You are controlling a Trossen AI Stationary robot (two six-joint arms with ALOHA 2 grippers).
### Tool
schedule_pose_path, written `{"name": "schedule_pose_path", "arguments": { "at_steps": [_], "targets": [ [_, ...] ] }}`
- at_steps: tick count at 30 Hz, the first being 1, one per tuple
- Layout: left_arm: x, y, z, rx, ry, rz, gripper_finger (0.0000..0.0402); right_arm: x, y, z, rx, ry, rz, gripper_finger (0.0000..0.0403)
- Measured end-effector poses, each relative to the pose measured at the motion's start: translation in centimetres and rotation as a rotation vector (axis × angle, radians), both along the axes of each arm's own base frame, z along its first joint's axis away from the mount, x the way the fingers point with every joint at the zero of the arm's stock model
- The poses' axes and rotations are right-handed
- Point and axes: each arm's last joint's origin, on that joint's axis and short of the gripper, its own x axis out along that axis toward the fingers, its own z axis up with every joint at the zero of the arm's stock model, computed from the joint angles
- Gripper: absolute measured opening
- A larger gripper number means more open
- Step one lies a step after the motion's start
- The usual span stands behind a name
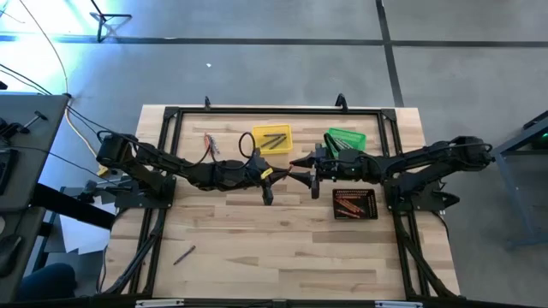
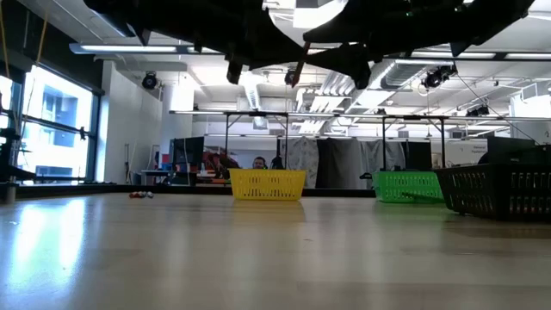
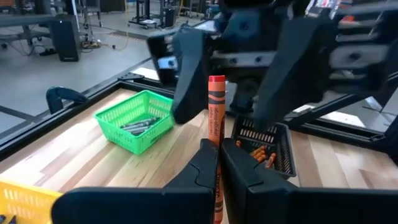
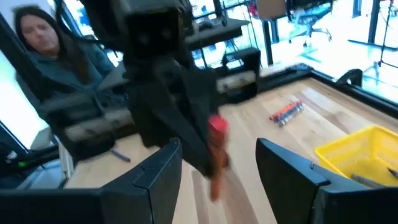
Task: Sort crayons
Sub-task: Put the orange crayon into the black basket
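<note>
While left gripper (image 3: 217, 163) clamps orange-red crayon (image 3: 215, 112) mid-table; right gripper (image 4: 239, 163) spread wide around it

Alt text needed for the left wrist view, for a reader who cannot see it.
The left gripper is shut on an upright orange-red crayon, held up to the open right gripper facing it. Behind on the wooden table sit a green bin of grey crayons and a black bin of orange-red ones.

The 2 arms reach inward above the bench and meet tip to tip at its middle. The left end effector (image 1: 285, 174) is clamped tight, fingers together. The right end effector (image 1: 301, 162) faces it, fingers spread wide apart.
</note>
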Motion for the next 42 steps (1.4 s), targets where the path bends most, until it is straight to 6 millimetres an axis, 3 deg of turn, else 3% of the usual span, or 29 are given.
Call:
{"name": "schedule_pose_path", "arguments": {
  "at_steps": [12,16,22,30,36,42],
  "targets": [
    [0.0,0.0,0.2,0.006,-0.015,-0.006,0.0,1.3,-0.3,0.1,-0.034,0.007,-0.044,0.0191],
    [0.0,0.1,0.2,0.007,-0.012,0.005,0.0,1.4,-0.4,0.2,-0.05,0.002,-0.068,0.0146],
    [0.0,0.1,0.1,0.011,-0.008,0.002,0.0,1.4,-0.5,0.3,-0.053,-0.007,-0.086,0.0022],
    [0.0,0.1,0.1,0.017,-0.005,0.003,0.0002,1.4,-0.8,0.2,-0.044,0.006,-0.095,0.0008],
    [0.0,-0.1,0.2,0.014,-0.011,-0.024,0.0032,0.0,-2.9,-0.3,-0.044,0.167,-0.247,0.0005],
    [0.0,-0.2,-0.3,0.01,0.037,-0.055,0.0084,-3.5,-4.0,0.0,0.078,0.372,-0.313,0.0005]
  ]
}}
